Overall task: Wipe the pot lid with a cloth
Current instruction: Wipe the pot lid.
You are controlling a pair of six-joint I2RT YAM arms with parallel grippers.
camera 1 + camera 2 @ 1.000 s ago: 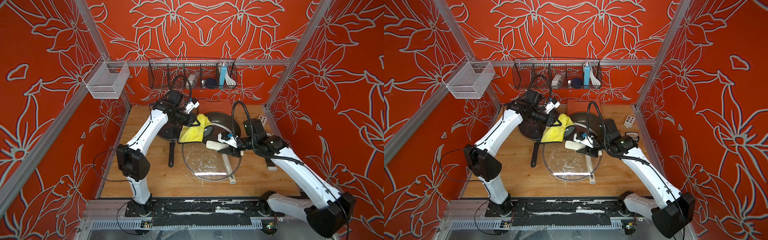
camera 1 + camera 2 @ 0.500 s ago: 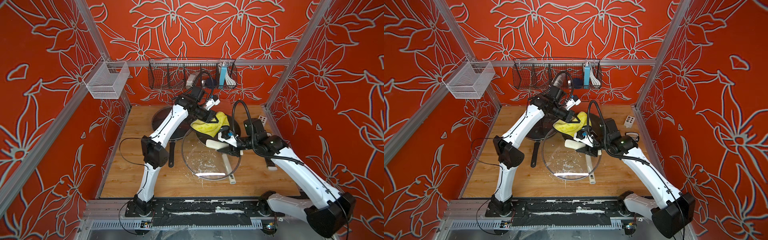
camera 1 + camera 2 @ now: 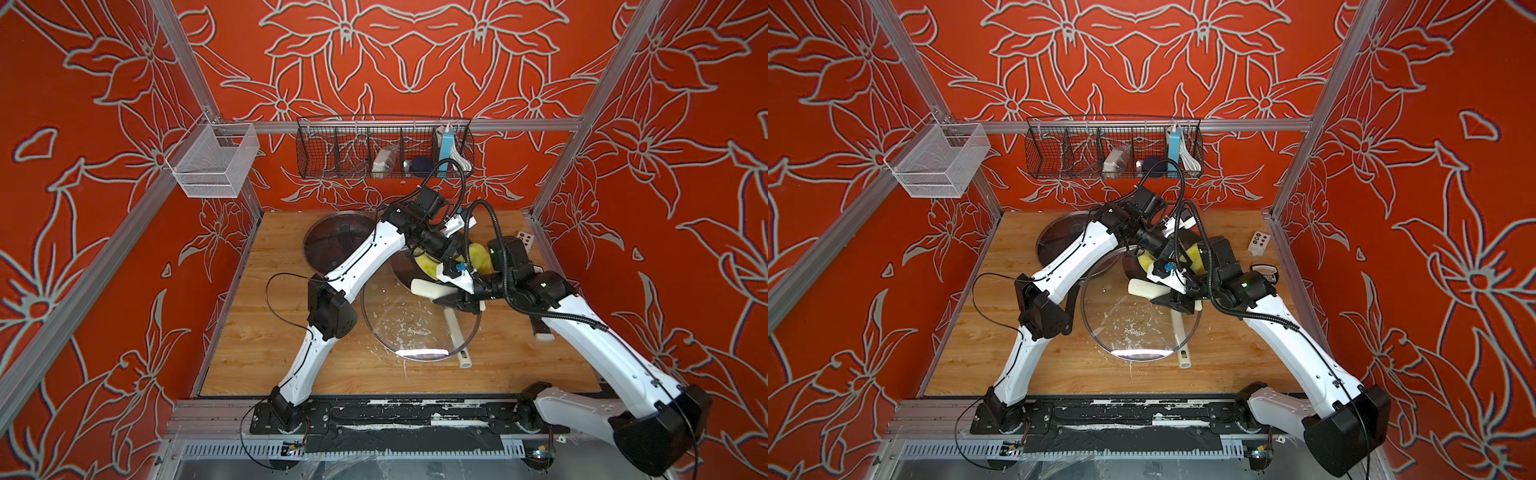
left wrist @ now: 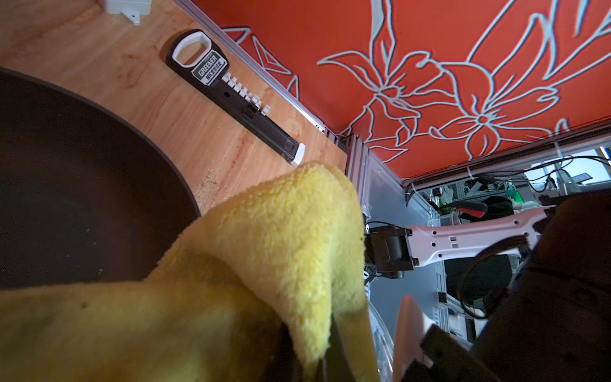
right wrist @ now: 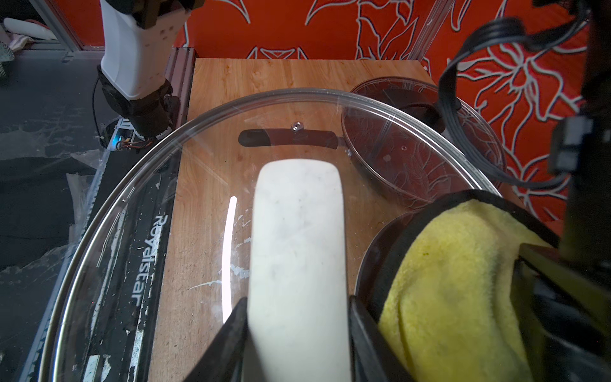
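here, fluffy yellow cloth (image 4: 264, 248) in soft folds

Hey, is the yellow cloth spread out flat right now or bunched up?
Bunched up. The cloth hangs in thick overlapping folds, pinched in the shut left claw, not laid flat.

Bunched fluffy yellow cloth (image 5: 453, 281), dark-trimmed, at rim of clear, white-smeared glass pot lid (image 3: 409, 332)

Your left gripper (image 3: 448, 257), clamped on the fluffy yellow microfibre cloth (image 3: 478, 254), has swung from 11 o'clock to 1 o'clock of the clear glass pot lid (image 3: 399, 332). Its elbow (image 3: 332, 307) followed towards 3 o'clock.
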